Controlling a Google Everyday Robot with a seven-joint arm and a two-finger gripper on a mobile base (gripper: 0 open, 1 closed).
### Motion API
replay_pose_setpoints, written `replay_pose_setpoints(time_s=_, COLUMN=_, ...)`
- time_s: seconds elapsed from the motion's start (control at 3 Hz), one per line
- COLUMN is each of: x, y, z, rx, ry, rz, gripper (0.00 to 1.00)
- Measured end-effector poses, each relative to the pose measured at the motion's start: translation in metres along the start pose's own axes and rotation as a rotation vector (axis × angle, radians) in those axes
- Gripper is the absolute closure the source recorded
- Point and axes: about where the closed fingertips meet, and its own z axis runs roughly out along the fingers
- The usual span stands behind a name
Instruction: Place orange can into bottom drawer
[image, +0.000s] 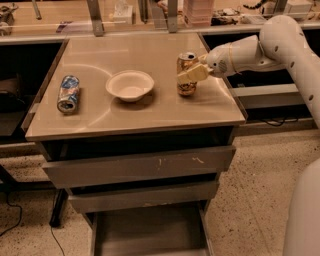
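Note:
The orange can (185, 89) stands upright on the right part of the steel countertop (165, 114), right of a white bowl. My gripper (191, 73) reaches in from the right on the white arm and its pale fingers (192, 74) sit around the can's middle, shut on it. The can's base rests on the counter. The bottom drawer (150, 233) stands pulled out at the foot of the cabinet, its flat grey floor showing.
A white bowl (130, 85) sits mid-counter. A crushed blue-and-white can (68, 93) lies at the left. Two upper drawers (140, 165) are closed. Shelves with clutter run behind the counter. The white robot body (305, 215) fills the lower right.

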Motion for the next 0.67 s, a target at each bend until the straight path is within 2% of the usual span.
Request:
replay_pose_setpoints(time_s=0.33, x=-0.012, y=0.013, z=-0.027, rx=0.063, ry=0.011, rz=-0.039, gripper=1.0)
replay_pose_setpoints(time_s=0.67, x=-0.013, y=0.049, z=-0.057, rx=0.127, ry=0.014, rz=-0.031, gripper=1.0)
